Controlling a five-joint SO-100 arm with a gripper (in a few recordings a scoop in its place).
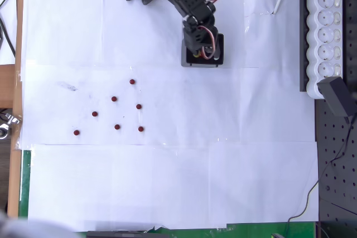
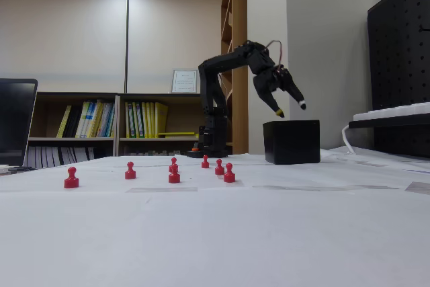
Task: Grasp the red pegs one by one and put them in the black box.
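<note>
Item 1 – red pegs: 7 counted in overhead view, loose cluster on white paper, at approx. 8 o'clock from black box. Topmost peg at 12 of cluster; lowest-left peg at 8; two at bottom edge and; one mid-right; one mid-left. All upright, apart from each other, none touching. Fixed view: pegs stand in row across foreground, bright red, leftmost well apart from rest; pair near centre overlap in line of sight.

Item 2 – black box: overhead view, at 12–1 o'clock of frame centre, on paper, mostly covered by arm. Fixed view: box sits at 3 o'clock of arm base, open top, contents not visible.

Item 3 – gripper: fixed view, hangs directly above box, tips pointing down toward 5 o'clock, clear of rim. Fingers parted moderately; nothing seen between them. Overhead view: gripper over box interior, tips not distinguishable.

Item 4 – arm: black, base at 12 o'clock edge of overhead view.

Item 5 – white power strip: overhead view, 3 o'clock of box, well apart.

Item 6 – bookshelf: fixed view, background, behind arm.
</note>
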